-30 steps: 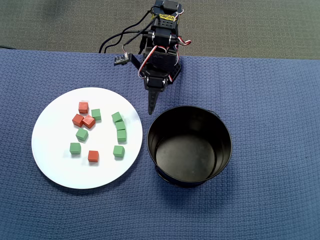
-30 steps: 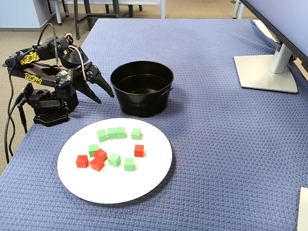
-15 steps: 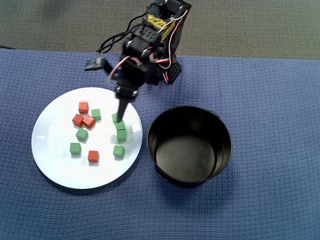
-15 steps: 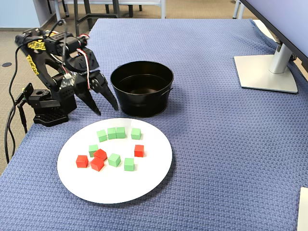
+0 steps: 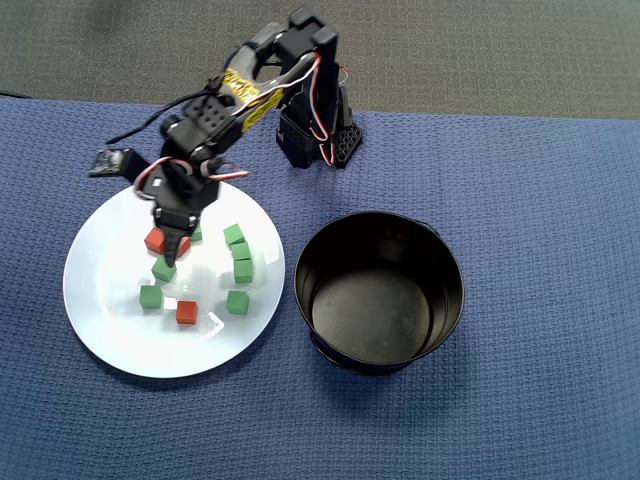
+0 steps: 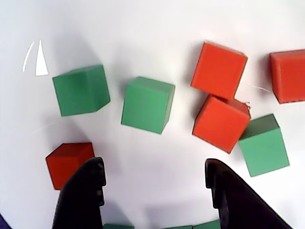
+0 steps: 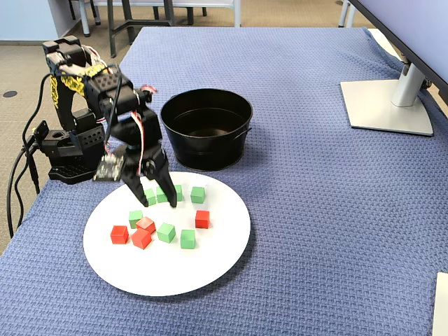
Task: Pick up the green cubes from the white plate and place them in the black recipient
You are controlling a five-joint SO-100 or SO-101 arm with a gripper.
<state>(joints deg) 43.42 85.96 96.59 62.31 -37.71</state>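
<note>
Seven green cubes [image 5: 242, 271] are scattered among red cubes [image 6: 220, 122] on the white plate [image 5: 110, 340]; the black recipient [image 5: 440, 300] sits empty at right. With the hand [image 6: 155, 179] spread open and empty above them, a red neighbour could be pinched.

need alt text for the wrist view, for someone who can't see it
Two open black jaws enter from the bottom edge of the wrist view, the gripper over bare white plate and holding nothing. Ahead of them lie three green cubes and four red cubes, two of the red ones touching; more green slivers show at the bottom edge.
</note>
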